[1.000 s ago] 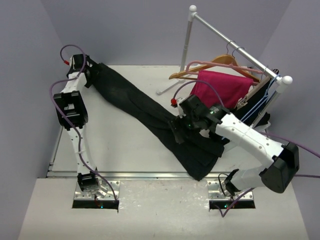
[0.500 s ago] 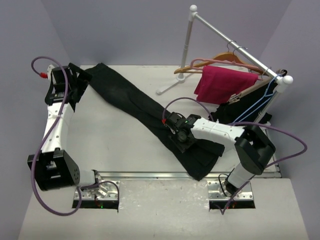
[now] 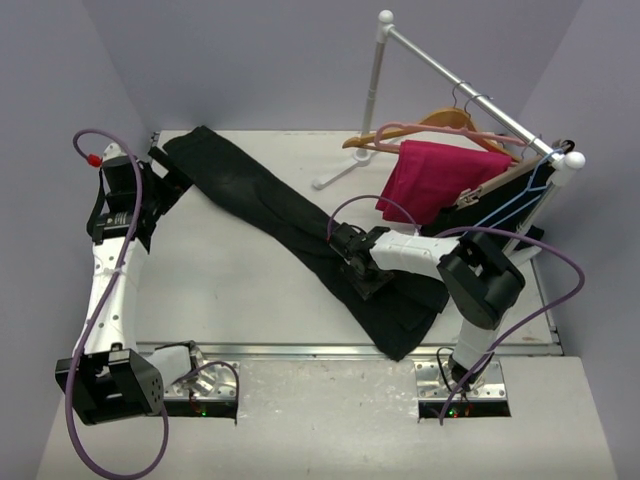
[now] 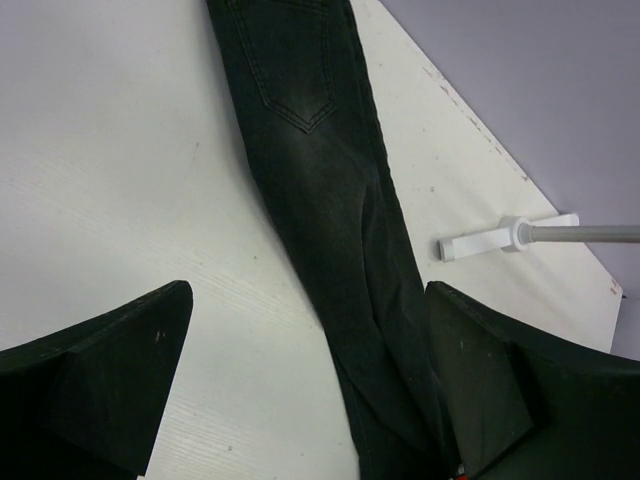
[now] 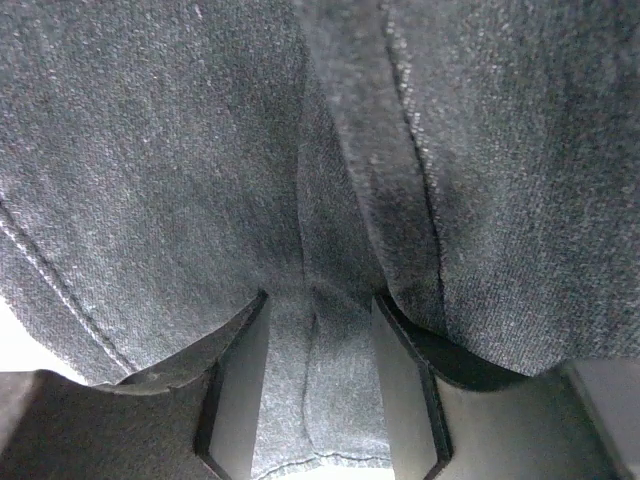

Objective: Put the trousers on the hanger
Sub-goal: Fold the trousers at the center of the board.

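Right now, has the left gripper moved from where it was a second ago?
Yes. In the top view the left gripper has drawn back from the far left corner of the table toward its near edge, jaws open.

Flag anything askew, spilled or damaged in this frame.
Nothing spilled or damaged. The long black soft-fabric trousers lie diagonally across the white table, their bunched lower end lapping its near edge; the tan wooden coat hanger hangs on the metal rail, apart from them.
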Tool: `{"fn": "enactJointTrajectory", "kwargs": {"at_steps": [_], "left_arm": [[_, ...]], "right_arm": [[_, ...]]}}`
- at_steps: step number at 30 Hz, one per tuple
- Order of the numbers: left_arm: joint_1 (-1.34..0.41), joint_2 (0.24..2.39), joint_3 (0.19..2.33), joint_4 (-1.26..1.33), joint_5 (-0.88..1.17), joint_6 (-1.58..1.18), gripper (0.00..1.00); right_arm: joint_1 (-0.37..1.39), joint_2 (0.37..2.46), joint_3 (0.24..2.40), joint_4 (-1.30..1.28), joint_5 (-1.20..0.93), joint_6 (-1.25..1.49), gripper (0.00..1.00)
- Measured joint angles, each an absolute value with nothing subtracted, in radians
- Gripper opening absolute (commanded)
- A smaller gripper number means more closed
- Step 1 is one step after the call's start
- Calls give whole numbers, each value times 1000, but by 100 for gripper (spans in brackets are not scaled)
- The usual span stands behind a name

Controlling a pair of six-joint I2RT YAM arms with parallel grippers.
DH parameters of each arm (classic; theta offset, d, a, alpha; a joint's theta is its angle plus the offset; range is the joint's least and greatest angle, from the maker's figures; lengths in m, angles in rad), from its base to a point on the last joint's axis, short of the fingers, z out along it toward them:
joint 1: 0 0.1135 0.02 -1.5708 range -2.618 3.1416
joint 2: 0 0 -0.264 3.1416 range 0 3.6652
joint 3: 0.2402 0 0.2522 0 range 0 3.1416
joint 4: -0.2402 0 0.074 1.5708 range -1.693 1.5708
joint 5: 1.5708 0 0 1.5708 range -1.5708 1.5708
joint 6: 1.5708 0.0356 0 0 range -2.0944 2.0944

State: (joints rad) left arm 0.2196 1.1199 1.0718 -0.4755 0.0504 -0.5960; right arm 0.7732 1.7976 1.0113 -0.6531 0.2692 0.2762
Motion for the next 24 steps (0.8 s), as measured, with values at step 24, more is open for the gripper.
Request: {"fn": "enactJointTrajectory", "kwargs": {"at_steps": [24], "left_arm": [[208,1118,1032,-467,89,-527,100]], "right_arm": [[770,1757,1031,-696,263,296,11]]}}
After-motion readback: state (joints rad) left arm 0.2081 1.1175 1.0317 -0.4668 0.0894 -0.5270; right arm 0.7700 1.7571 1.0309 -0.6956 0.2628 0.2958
